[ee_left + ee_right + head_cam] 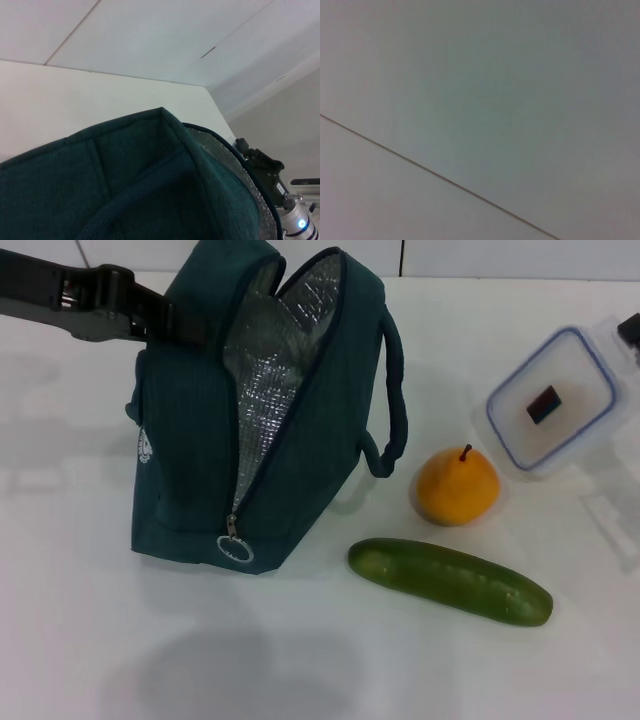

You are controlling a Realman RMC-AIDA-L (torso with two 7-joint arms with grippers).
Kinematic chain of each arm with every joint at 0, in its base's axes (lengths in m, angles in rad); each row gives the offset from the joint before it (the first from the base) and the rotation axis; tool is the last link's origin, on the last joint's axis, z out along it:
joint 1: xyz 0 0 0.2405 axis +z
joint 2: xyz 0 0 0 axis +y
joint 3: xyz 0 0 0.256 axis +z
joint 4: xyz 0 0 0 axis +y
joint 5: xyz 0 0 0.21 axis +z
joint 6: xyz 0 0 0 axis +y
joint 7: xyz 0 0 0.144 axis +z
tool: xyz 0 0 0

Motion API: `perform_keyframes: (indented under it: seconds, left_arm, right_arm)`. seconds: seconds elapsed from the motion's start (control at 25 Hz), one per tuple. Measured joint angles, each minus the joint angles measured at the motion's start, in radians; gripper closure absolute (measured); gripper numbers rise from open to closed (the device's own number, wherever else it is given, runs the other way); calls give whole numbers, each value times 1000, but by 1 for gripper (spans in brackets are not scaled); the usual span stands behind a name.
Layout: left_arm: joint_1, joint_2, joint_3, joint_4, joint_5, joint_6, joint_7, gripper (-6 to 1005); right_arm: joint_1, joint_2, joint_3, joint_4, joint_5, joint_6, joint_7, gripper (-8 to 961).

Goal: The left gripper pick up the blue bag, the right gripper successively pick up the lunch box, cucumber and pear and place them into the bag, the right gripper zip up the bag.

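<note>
The blue bag (255,410) stands upright on the white table (320,660), unzipped, with its foil lining (265,370) showing and its ring zipper pull (236,548) hanging low in front. My left gripper (170,320) reaches in from the upper left and is shut on the bag's top edge; the lower part of the left wrist view is filled with the bag's fabric (125,185). The lunch box (552,400) lies tilted at the far right. My right gripper (630,330) shows only as a black sliver at the box's far corner. The pear (457,485) and the cucumber (450,581) lie between bag and box.
One loop handle (395,390) hangs off the bag's right side toward the pear. The right arm (262,162) appears beyond the bag's rim in the left wrist view. The right wrist view shows only a pale surface crossed by a thin seam (435,175).
</note>
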Motion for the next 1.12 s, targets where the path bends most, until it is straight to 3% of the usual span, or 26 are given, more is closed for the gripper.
perform_keyframes:
  seconds: [0.6,1.12]
  left_arm:
    - [-6,2,0,0,0,0,2,962]
    - [-3,1,-3,0,0,-1,2,961]
  right_arm:
    - [6,0,0,0,18,-4,2,952]
    - [3,-3,-1,-28,25,-96,-4,892]
